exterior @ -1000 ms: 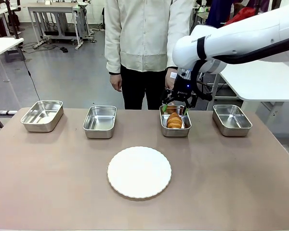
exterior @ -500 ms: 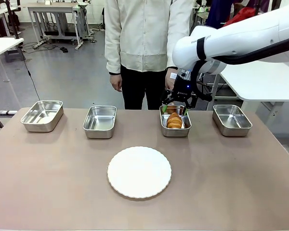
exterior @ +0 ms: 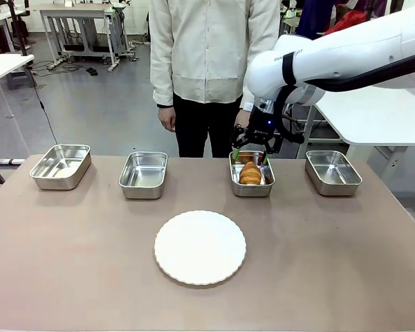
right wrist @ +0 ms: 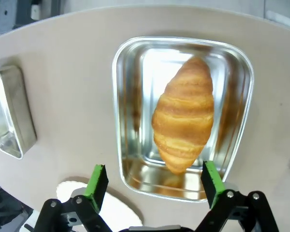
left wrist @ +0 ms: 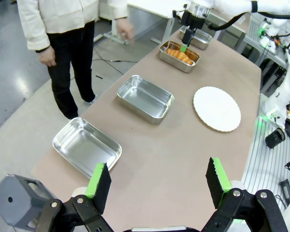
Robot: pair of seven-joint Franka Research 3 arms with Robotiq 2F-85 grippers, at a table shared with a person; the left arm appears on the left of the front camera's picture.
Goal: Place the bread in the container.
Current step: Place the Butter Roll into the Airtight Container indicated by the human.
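The bread (exterior: 250, 173), a golden-brown croissant, lies inside the container (exterior: 234, 181), the third steel pan from the left. In the right wrist view the bread (right wrist: 184, 114) rests lengthwise in the container (right wrist: 127, 101). My right gripper (exterior: 250, 156) hovers open just above the pan, nothing between its green pads (right wrist: 97, 180). In the left wrist view my left gripper (left wrist: 157, 181) is open and high above the table's end, with the bread (left wrist: 180, 55) and my right gripper (left wrist: 186, 40) far off.
Three more steel pans (exterior: 61, 166) (exterior: 143, 174) (exterior: 333, 171) stand in the same row. A round white plate (exterior: 200, 247) lies in the table's middle. A person (exterior: 207, 62) stands at the far edge behind the pans.
My right gripper has risen slightly above the pan. The bread stays in the container.
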